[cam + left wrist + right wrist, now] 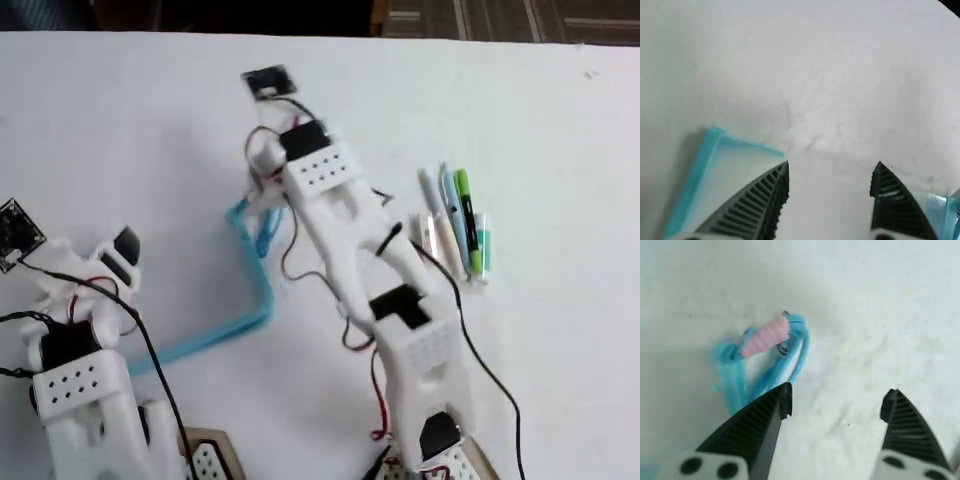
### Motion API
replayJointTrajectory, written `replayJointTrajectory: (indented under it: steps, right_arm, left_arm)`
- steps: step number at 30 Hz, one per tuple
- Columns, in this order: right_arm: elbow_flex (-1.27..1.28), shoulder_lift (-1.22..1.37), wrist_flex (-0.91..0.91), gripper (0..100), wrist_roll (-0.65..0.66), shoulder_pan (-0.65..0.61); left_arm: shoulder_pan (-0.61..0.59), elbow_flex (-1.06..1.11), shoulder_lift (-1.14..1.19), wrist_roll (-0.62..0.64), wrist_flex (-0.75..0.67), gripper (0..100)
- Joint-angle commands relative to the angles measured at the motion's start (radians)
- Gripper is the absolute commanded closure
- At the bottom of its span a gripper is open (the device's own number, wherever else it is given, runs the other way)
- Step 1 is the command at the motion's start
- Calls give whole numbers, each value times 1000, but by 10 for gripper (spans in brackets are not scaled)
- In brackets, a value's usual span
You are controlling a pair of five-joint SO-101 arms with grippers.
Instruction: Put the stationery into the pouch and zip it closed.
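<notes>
The pouch [262,290] is clear with a light blue edge and lies flat left of centre on the white table. Its pink zip pull [765,335] hangs on a blue strap [265,228] at the far corner. My right gripper [837,395] hovers open just beside the pull, holding nothing; in the high view the right gripper [262,195] is at the pouch's far corner. My left gripper [831,172] is open over the pouch [730,170]; from above the left gripper [112,262] sits at the pouch's near left side. Several pens and markers [455,225] lie together to the right.
The right arm [370,260] stretches diagonally between the pouch and the pens, with black cables [480,360] trailing over the table. The table's far edge [320,38] borders a dark floor. Both arm bases stand at the near edge.
</notes>
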Motion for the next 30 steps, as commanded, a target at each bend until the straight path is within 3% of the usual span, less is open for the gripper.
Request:
replayJointTrajectory:
  steps: [1,10,19,25,30]
  right_arm:
    - [-41,68,-19,700,5,13]
    - [-78,124,15,700,2,-35]
    - [-338,131,228,700,-3,-73]
    - [-311,242,140,700,-5,-124]
    - [-330,367,122,704,-3,-67]
  left_arm:
    - [-10,-11,-2,0,-8,728]
    - [-10,-11,-2,0,-8,728]
    - [-8,-11,-2,0,-14,728]
    - [-8,-11,-4,0,-14,728]
    - [-8,-11,-4,0,-9,728]
